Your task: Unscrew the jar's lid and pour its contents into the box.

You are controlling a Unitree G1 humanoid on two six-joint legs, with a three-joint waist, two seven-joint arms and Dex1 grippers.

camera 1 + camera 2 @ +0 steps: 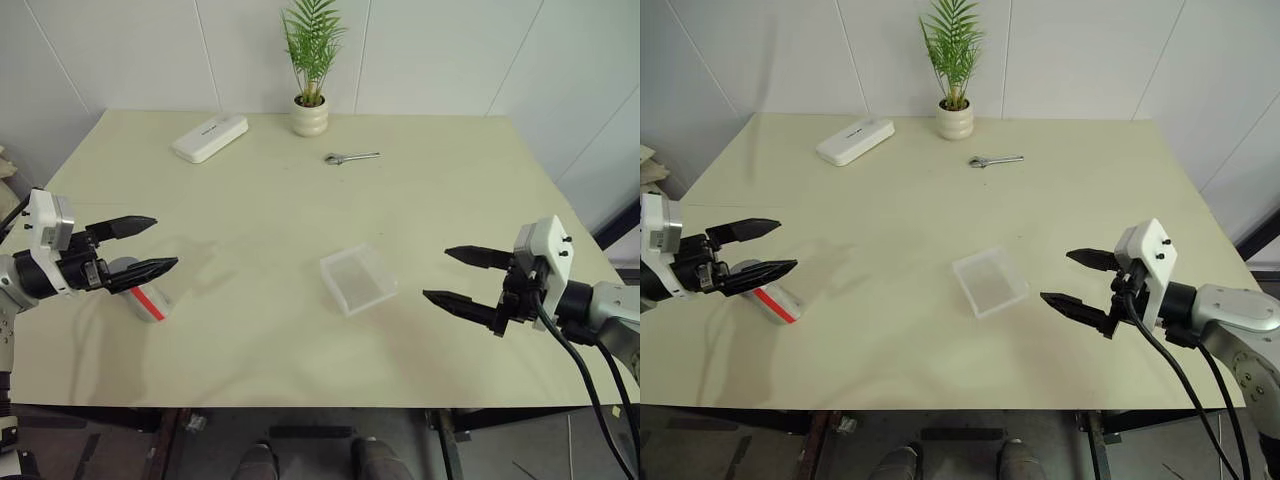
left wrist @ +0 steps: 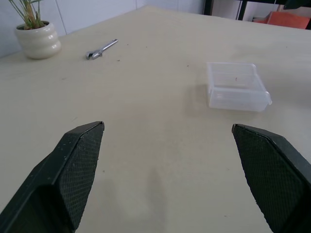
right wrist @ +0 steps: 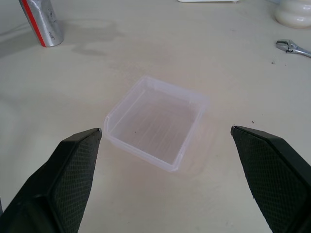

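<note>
The left claw [image 1: 140,248] hovers over the left side of the surface [image 1: 450,200] with its 2 black fingers spread apart, gripping nothing. Just beneath and behind its lower finger stands the jar [image 1: 145,295], a small cylinder with a silvery label and a red stripe, resting upright on the surface. Its top is partly hidden by the claw from the head views, so whether the lid is on it cannot be told, nor can anything inside be made out.

The right claw [image 1: 465,277] hangs over the right side of the surface, its 2 fingers also wide apart and empty, pointing toward the middle. Between the 2 claws, nearer the right one, lies the box [image 3: 155,124], a shallow clear plastic tray sitting flat with its open side up. In the right wrist view it looks empty apart from 1 tiny dark speck on its floor.

Farther back lie a small metal wrench [image 1: 351,157], a white oblong case [image 1: 210,137] and, at the rear edge, a white plant pot [image 1: 309,116] holding a green palm-like plant [image 1: 313,45].
</note>
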